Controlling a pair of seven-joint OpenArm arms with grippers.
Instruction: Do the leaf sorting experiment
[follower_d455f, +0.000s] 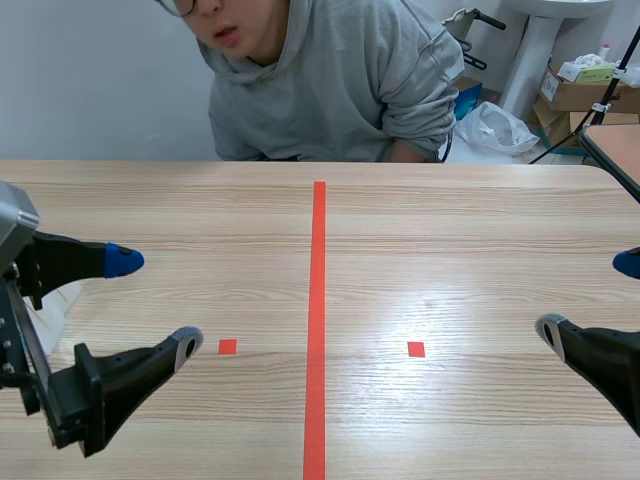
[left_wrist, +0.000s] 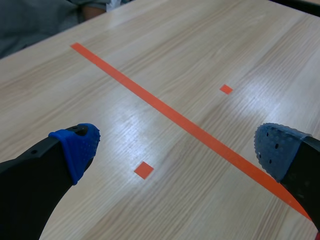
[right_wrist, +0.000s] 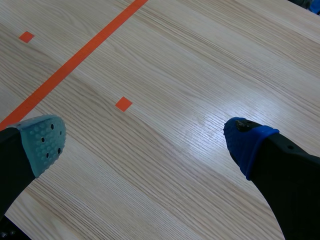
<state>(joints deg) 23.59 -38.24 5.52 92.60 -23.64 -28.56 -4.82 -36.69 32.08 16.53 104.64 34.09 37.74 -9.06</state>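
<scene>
No leaves or sorting items show in any view. My left gripper (follower_d455f: 155, 305) hangs over the table's left side, open, with nothing between its blue-padded fingers (left_wrist: 77, 147). My right gripper (follower_d455f: 590, 298) hovers at the right edge of the scene, also open and holding nothing; its fingertips (right_wrist: 47, 140) stand wide apart over bare wood. Both grippers sit low above the tabletop (follower_d455f: 450, 250).
A person in a grey hoodie (follower_d455f: 330, 80) leans over the table's far edge. Orange tape marks the middle line and two small squares. Cardboard boxes (follower_d455f: 580, 90) and a white bag (follower_d455f: 495, 128) sit on the floor beyond the far right corner.
</scene>
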